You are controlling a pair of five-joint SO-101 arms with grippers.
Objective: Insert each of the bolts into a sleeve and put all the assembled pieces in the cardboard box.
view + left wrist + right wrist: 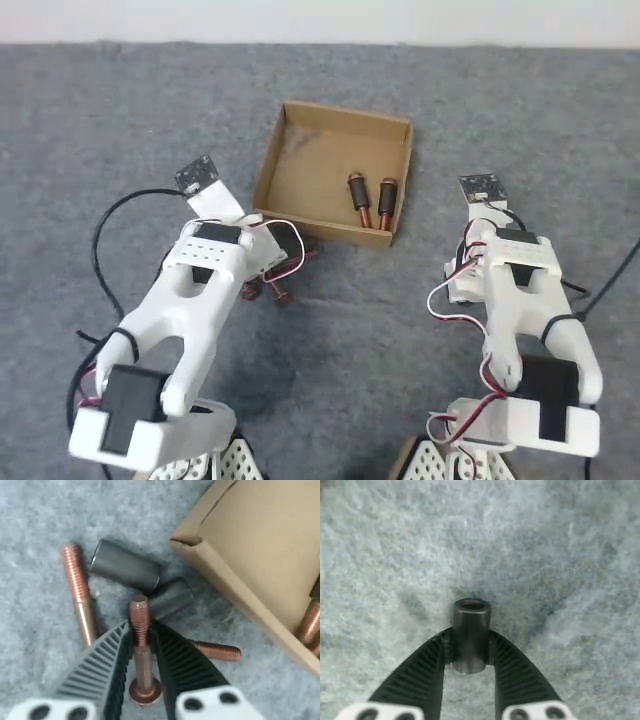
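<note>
My left gripper (140,630) is shut on a copper bolt (140,650), its threaded tip pointing at two dark sleeves (125,566) (170,597) lying on the carpet. One loose bolt (80,592) lies beside them and another (215,651) sticks out from under a finger. In the high view this pile (268,290) sits just off the front left corner of the cardboard box (330,228). Two assembled pieces (358,198) (387,202) lie inside the box at its right side. My right gripper (470,642) is shut on a dark sleeve (471,630), open end facing up, over bare carpet.
Grey carpet (380,330) covers the whole table. The box wall (235,595) stands close beside the left gripper. The right arm (510,270) is to the right of the box, with open carpet between the two arms.
</note>
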